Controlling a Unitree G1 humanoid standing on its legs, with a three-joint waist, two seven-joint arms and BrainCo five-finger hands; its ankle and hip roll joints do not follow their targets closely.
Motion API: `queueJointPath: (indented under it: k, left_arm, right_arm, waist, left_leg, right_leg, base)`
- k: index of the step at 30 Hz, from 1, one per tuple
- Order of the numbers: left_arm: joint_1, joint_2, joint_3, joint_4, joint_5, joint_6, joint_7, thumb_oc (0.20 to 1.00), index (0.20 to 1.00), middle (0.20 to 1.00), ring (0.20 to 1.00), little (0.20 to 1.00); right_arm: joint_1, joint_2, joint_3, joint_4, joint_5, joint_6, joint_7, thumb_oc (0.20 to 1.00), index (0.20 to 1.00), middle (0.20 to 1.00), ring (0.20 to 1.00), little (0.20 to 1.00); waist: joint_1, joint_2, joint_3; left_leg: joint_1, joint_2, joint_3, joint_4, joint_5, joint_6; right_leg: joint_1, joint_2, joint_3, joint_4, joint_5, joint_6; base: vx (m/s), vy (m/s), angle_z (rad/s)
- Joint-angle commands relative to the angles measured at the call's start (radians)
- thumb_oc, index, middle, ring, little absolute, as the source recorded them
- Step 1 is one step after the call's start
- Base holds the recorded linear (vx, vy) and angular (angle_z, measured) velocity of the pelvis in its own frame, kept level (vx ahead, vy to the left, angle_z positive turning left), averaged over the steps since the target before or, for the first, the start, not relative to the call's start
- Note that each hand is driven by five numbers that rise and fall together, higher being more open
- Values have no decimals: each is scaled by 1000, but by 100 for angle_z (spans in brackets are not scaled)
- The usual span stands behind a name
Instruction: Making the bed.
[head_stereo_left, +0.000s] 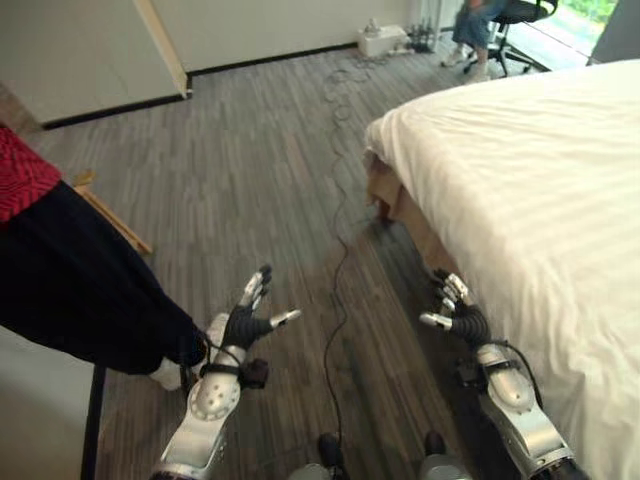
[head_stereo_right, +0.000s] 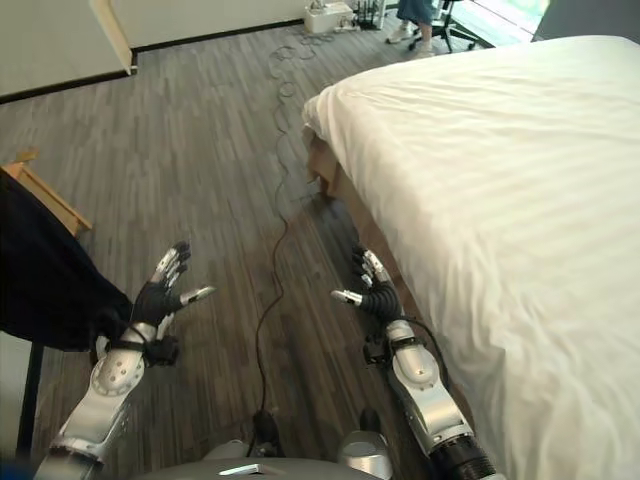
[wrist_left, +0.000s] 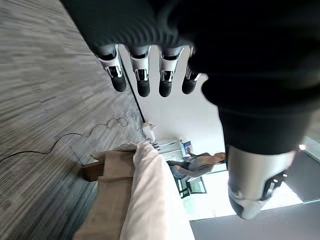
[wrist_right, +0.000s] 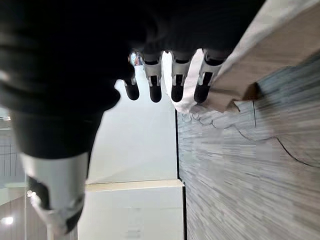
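A bed with a smooth white striped duvet (head_stereo_left: 540, 170) fills the right side, its tan base (head_stereo_left: 400, 205) showing at the corner. My left hand (head_stereo_left: 245, 322) hovers over the wood floor to the left of the bed, fingers straight and spread, holding nothing. My right hand (head_stereo_left: 457, 312) hangs close beside the bed's side edge, fingers relaxed and open, clear of the duvet. In the left wrist view the fingers (wrist_left: 142, 80) point toward the bed corner (wrist_left: 150, 170). In the right wrist view the fingers (wrist_right: 177, 85) reach along the bed's tan side (wrist_right: 265, 60).
A person in dark trousers and a red top (head_stereo_left: 60, 270) stands at the left, near my left arm. Another person sits on an office chair (head_stereo_left: 500, 25) at the far wall. A thin cable (head_stereo_left: 340, 230) runs along the floor between my hands. A white box (head_stereo_left: 383, 38) sits by the wall.
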Motion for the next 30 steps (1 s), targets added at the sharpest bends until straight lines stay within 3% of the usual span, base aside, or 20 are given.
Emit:
queueJointPath:
  k: [1, 4, 8, 12, 14, 17, 24, 30]
  left_arm:
    - [-91, 9, 19, 8, -12, -39, -11, 1000, 1000, 1000, 1000, 1000]
    - [-73, 9, 39, 6, -10, -36, -15, 1000, 1000, 1000, 1000, 1000]
    - [-63, 12, 54, 0, -2, -31, -8, 1000, 1000, 1000, 1000, 1000]
    - [-57, 14, 69, 10, 9, -24, 7, 1000, 1000, 1000, 1000, 1000]
    - [-31, 13, 102, 44, 25, -8, 22, 1000, 1000, 1000, 1000, 1000]
    - [-5, 18, 128, 42, 66, -2, 20, 1000, 1000, 1000, 1000, 1000]
    - [-7, 11, 126, 57, 108, 5, 28, 1000, 1000, 1000, 1000, 1000]
    - [-96, 4, 78, -6, 58, -24, 22, 1000, 1000, 1000, 1000, 1000]
  right_arm:
    - [-23, 9, -18, -30, -26, -38, -5, 1000, 1000, 1000, 1000, 1000]
    - [-20, -25, -46, -26, -132, -30, -43, 1000, 1000, 1000, 1000, 1000]
    - [-7, -35, -86, -24, -166, -20, -67, 1000, 1000, 1000, 1000, 1000]
    - [8, -50, -111, -21, -209, -10, -84, 1000, 1000, 1000, 1000, 1000]
    - [25, -97, -134, 6, -324, 25, -106, 1000, 1000, 1000, 1000, 1000]
    - [51, -118, -164, 28, -380, 37, -114, 1000, 1000, 1000, 1000, 1000]
    - [103, -125, -196, 69, -422, 55, -127, 1000, 1000, 1000, 1000, 1000]
    - [117, -75, -206, 91, -277, 40, -104, 1000, 1000, 1000, 1000, 1000]
  waist:
    - [-19, -27, -22]
    - [-3, -34, -30]
    - [-5, -40, -38]
    - [-6, -45, -43]
    - [-13, -57, -45]
    - [-23, -59, -46]
    - [-56, -63, -38]
    - [-103, -59, -46]
  left_leg:
    - [63, 106, 67, 24, -40, -88]
    - [60, 117, 62, 24, -29, -96]
    - [61, 127, 64, 24, -27, -99]
    - [61, 134, 65, 26, -25, -102]
    - [73, 143, 77, 30, -25, -105]
    - [81, 152, 90, 33, -23, -107]
    - [106, 153, 119, 36, -29, -109]
    - [130, 152, 152, 34, -31, -109]
  right_leg:
    - [30, -7, -67, 20, -85, 20]
    - [36, 0, -94, 18, -88, 16]
    - [34, 2, -102, 19, -88, 16]
    - [30, 5, -100, 21, -87, 15]
    - [28, 10, -90, 24, -90, 12]
    - [25, 14, -83, 25, -89, 10]
    - [17, 12, -61, 28, -82, 16]
    - [8, 7, -38, 28, -67, 20]
  base:
    - [18, -42, -3]
    - [5, -61, -1]
    - [3, -28, 7]
    - [-13, -7, -1]
    - [-70, -31, -10]
    - [-40, -8, -11]
    - [-40, 11, -21]
    - [-18, 30, -30]
